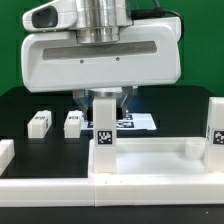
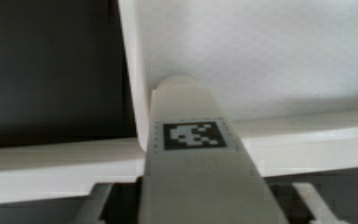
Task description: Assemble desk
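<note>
Pincer [image 1: 103, 102] closed narrowly on an upright leg [image 1: 104, 135]: in the exterior view we see it standing at a corner of the tabletop [image 1: 150, 160]. A second leg [image 1: 215, 125] stands at that view's right, and two loose legs [image 1: 40, 123] lie on the black table [image 1: 20, 105]. In the wrist view, we see the held leg at the rim's corner.

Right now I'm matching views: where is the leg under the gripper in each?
Exterior view: leg at centre, upright at the tabletop rim.
Wrist view: leg at lower centre, against the tabletop.
Shared landmark: the leg's tag.
</note>
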Controlling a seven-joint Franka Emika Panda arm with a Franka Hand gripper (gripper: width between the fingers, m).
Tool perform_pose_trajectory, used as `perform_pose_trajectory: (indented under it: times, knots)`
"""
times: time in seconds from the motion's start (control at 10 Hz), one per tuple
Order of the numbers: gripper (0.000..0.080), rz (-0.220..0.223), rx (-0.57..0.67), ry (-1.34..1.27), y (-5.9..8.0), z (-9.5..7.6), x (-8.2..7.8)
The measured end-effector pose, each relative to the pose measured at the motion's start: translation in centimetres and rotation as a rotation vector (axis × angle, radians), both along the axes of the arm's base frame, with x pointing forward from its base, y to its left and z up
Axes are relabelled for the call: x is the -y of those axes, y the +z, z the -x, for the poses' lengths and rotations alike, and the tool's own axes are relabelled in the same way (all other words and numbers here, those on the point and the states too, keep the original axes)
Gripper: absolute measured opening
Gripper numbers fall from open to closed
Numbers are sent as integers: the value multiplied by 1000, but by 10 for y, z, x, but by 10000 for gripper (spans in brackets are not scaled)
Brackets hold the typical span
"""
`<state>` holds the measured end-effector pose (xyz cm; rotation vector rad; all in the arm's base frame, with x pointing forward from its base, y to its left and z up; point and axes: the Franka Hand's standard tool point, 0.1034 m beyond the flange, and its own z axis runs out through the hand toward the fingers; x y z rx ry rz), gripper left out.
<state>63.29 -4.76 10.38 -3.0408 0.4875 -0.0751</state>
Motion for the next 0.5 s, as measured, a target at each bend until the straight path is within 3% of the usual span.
perform_pose_trajectory:
  times: [0.3,0.5]
  knots:
    - [292,-38,-48,-593,0,2,-4]
    - [292,-107,-64,-932,-2,1,-3]
